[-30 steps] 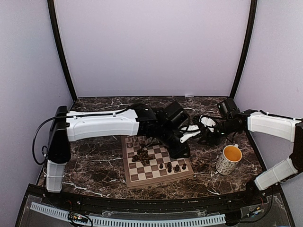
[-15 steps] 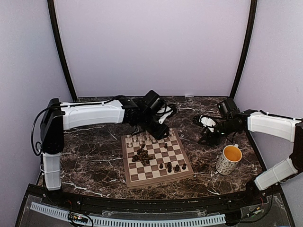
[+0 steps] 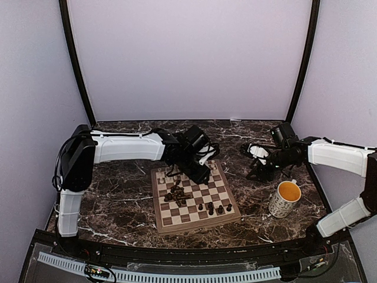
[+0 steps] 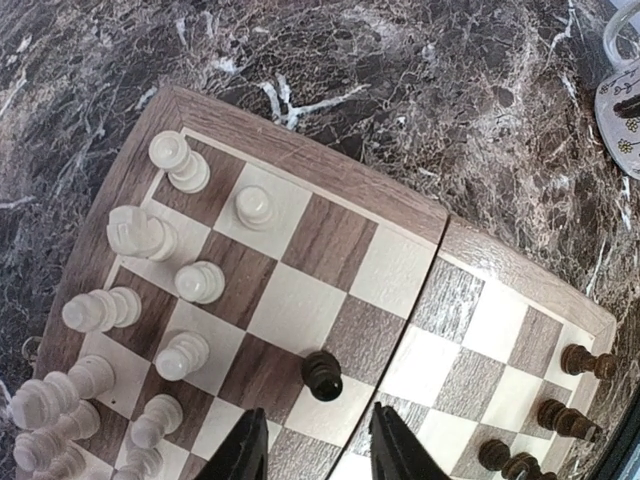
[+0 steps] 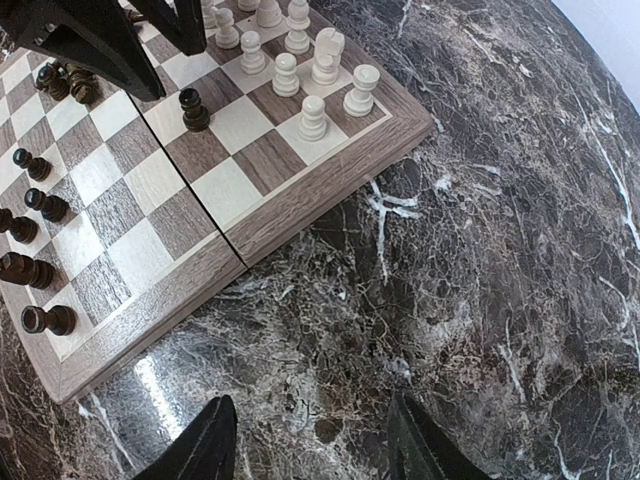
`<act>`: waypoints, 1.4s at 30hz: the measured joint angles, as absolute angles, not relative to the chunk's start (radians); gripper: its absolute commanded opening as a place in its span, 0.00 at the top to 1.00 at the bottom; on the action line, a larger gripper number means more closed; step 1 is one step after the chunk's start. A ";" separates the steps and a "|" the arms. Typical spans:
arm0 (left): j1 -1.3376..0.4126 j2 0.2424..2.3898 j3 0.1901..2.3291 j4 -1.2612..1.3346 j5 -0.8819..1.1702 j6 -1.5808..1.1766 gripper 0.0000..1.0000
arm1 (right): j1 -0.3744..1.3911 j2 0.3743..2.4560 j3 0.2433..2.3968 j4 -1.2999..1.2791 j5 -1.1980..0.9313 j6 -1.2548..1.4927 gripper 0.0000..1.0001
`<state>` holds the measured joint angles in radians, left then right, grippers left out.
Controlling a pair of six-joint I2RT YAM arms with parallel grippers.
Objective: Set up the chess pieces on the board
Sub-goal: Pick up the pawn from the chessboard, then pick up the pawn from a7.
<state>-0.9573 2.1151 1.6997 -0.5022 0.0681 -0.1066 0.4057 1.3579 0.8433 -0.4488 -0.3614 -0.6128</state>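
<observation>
While left claw (image 4: pixel 318 425) gapes | dark pawn (image 4: pixel 322 375) just ahead, untouched

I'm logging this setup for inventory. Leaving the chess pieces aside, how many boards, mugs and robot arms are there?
Checkered wooden chessboard: 1
Speckled ceramic mug, yellow inside: 1
White robot arms: 2
Total: 4

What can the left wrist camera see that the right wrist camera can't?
Only the left wrist view catches the mug, at its top right edge. Only the right wrist view shows the right gripper, open above the marble table. Both show the board, the cream pieces along one side, a lone dark pawn near them, and the open left gripper.
</observation>
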 measured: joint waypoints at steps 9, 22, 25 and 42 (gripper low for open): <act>-0.956 2.178 1.718 -0.495 0.093 -0.106 0.80 | 0.406 1.358 0.843 -0.449 -0.360 -0.613 0.47; -0.956 2.180 1.729 -0.475 0.100 -0.105 0.91 | 0.406 1.358 0.843 -0.449 -0.357 -0.613 0.47; -0.955 2.181 1.731 -0.468 0.118 -0.101 0.92 | 0.406 1.358 0.843 -0.449 -0.357 -0.613 0.47; -1.093 2.192 1.786 -0.478 0.272 0.026 0.93 | 0.406 1.359 0.843 -0.449 -0.347 -0.613 0.47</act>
